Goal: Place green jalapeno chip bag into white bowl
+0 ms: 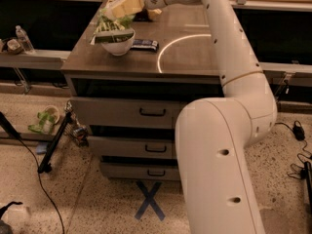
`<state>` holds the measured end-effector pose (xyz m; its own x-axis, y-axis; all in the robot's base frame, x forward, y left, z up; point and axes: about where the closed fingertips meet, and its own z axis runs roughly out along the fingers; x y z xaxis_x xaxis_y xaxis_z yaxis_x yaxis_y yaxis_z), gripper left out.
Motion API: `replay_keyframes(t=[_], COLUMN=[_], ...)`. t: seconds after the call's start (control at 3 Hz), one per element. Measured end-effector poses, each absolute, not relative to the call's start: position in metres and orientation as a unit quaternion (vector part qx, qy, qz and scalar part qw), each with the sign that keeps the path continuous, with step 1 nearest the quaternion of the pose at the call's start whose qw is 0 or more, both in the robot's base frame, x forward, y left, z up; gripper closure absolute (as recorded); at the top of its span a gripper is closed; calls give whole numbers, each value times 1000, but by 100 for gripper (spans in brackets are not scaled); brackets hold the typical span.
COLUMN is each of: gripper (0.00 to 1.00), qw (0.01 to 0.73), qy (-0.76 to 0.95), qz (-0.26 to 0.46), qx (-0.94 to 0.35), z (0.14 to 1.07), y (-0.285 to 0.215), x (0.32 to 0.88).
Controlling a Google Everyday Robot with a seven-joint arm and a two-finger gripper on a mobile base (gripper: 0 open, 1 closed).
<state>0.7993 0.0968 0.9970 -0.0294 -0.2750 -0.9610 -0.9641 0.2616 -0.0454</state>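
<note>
The green jalapeno chip bag [111,27] sits crumpled in the white bowl [118,46], its top sticking up above the rim. The bowl stands near the front left of the wooden cabinet top [195,57]. My gripper [125,6], with pale yellowish fingers, hangs just above and behind the bag, near its upper edge. It is open and holds nothing.
A small dark blue bar wrapper [145,44] lies just right of the bowl. Another bag [153,13] lies behind the gripper, mostly hidden. Drawers [151,112] fill the cabinet front. A water bottle [23,38] stands on a low shelf at left. A black stand leg [53,143] leans on the floor.
</note>
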Motion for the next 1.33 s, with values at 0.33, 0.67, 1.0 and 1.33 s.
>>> replay_keyframes(t=[0.33,0.67,1.0,1.33], gripper=[0,0,0,0], qw=[489,480,474,472], qy=[680,721,760,794], qz=[283,220,169,133], qx=[-467,-449,-412,-360], z=[996,995,1003,1010], y=[10,-61,-135,-196], x=[808,807,797,788])
